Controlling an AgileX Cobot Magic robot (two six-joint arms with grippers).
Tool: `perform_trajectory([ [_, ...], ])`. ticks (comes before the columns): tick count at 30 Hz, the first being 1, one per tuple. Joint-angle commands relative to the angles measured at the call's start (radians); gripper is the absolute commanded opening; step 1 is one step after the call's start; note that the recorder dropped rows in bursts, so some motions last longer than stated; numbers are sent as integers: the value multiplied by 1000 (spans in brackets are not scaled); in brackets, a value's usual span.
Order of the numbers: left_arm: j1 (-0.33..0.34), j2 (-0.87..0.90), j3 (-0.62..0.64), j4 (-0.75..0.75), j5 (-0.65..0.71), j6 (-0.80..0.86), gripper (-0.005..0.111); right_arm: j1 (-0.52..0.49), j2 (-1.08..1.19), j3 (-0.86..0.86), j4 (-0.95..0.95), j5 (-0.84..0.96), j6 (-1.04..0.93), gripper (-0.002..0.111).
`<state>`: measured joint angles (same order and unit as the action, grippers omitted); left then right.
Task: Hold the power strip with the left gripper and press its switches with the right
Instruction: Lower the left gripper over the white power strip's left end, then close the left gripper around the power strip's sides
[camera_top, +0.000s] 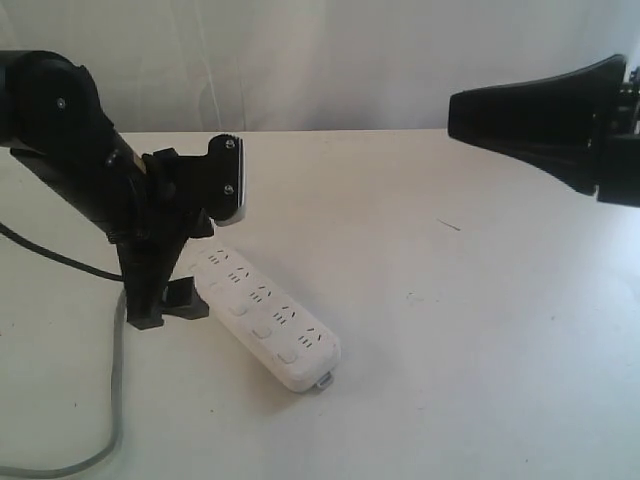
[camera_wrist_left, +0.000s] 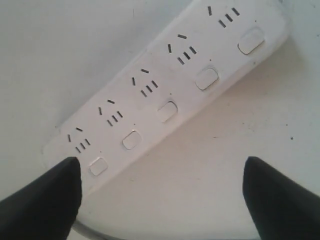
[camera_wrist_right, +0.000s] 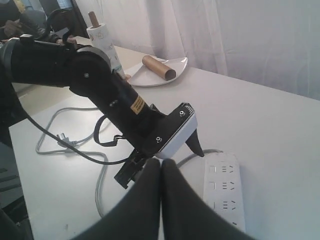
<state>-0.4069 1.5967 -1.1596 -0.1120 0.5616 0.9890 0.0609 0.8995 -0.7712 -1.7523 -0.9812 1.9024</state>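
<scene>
The white power strip (camera_top: 268, 318) lies diagonally on the table, its grey cord (camera_top: 118, 400) trailing off to the left. In the left wrist view its five white switches (camera_wrist_left: 167, 111) run in one row beside the socket slots. My left gripper (camera_wrist_left: 160, 161) hangs open well above the cord end. One finger (camera_wrist_left: 47, 200) overlaps that end and the other stands over bare table, so nothing is gripped. In the exterior view the left gripper (camera_top: 168, 305) is at the strip's left end. My right gripper (camera_top: 452, 108) is shut on nothing, high at the right and far from the power strip (camera_wrist_right: 225, 195).
At the back, the right wrist view shows a white plate (camera_wrist_right: 172, 67) with a cardboard tube (camera_wrist_right: 159, 67) on it and an upright paper roll (camera_wrist_right: 102, 40). The cord's plug (camera_wrist_right: 62, 140) and loops of cable lie behind the left arm (camera_wrist_right: 95, 80).
</scene>
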Motion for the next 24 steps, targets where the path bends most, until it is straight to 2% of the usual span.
perform_trajectory([
  [1, -5, -4, -6, 26, 83, -41, 88, 2, -16, 4, 8, 5, 5, 0],
  [4, -5, -2, -6, 32, 45, 10, 88, 2, -19, 4, 8, 10, 3, 0],
  [7, -5, -2, -6, 32, -52, 14, 88, 2, -19, 4, 8, 12, 0, 0],
  [11, -5, -1, -6, 32, -132, 14, 105, 2, -19, 4, 8, 13, 1, 0],
  [17, -5, 10, -6, 25, -174, 37, 105, 2, -19, 4, 8, 13, 1, 0],
  [24, -5, 13, -6, -58, -197, 8, 105, 2, -19, 4, 8, -2, 3, 0],
])
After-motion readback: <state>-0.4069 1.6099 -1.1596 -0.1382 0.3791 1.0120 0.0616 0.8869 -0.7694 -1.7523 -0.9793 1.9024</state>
